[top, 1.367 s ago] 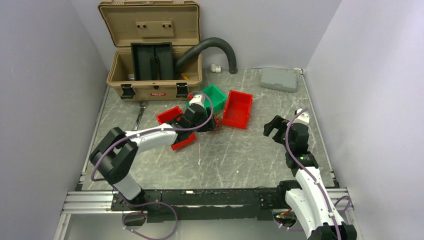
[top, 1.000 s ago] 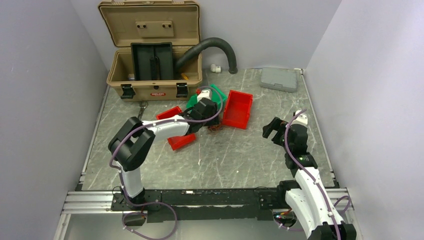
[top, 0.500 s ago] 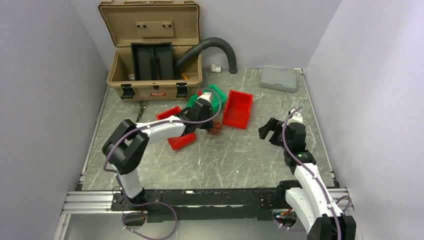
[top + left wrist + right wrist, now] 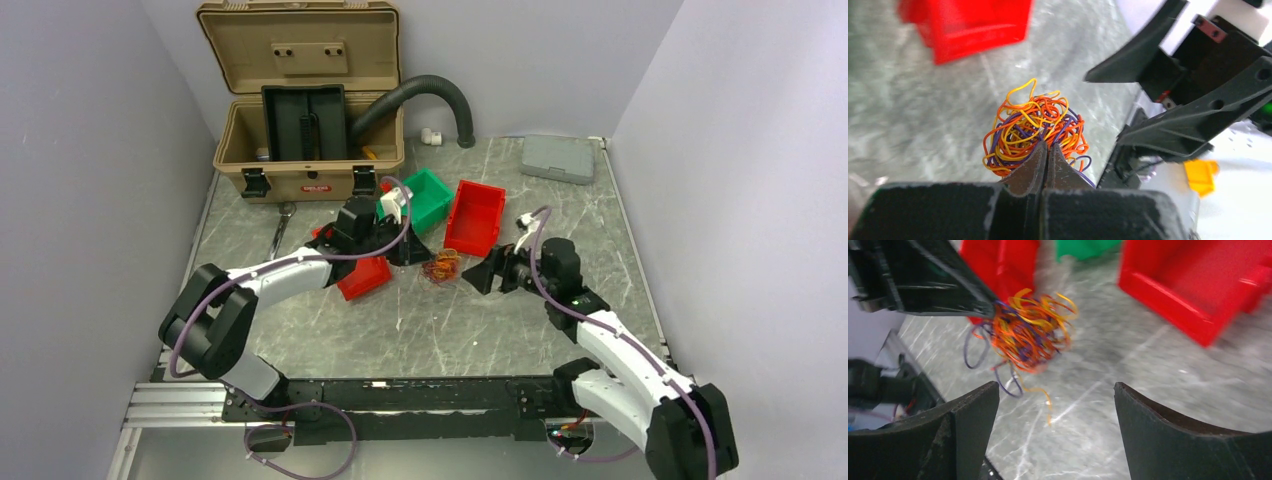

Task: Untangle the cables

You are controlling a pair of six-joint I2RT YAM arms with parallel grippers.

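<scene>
The cables (image 4: 441, 268) are a fist-sized tangle of orange, yellow, red and purple strands, near the middle of the table. My left gripper (image 4: 418, 252) reaches in from the left and is shut on strands at the tangle's edge. In the left wrist view the cables (image 4: 1032, 127) bunch just past the closed fingertips (image 4: 1040, 156). Just right of the tangle, my right gripper (image 4: 488, 272) faces it. In the right wrist view this gripper (image 4: 1056, 387) is open, and the cables (image 4: 1029, 330) hang ahead of it from the left gripper's tips, with loose ends trailing down.
A large red bin (image 4: 475, 217) and a green bin (image 4: 428, 197) lie behind the tangle, and a small red bin (image 4: 362, 277) lies under the left arm. An open tan toolbox (image 4: 305, 110) with a black hose (image 4: 430, 88) stands at the back left. A grey case (image 4: 558, 157) sits at the back right.
My left gripper has shut on the tangle and drawn it slightly nearer. The right arm has swung left, bringing its open jaws up beside the tangle.
</scene>
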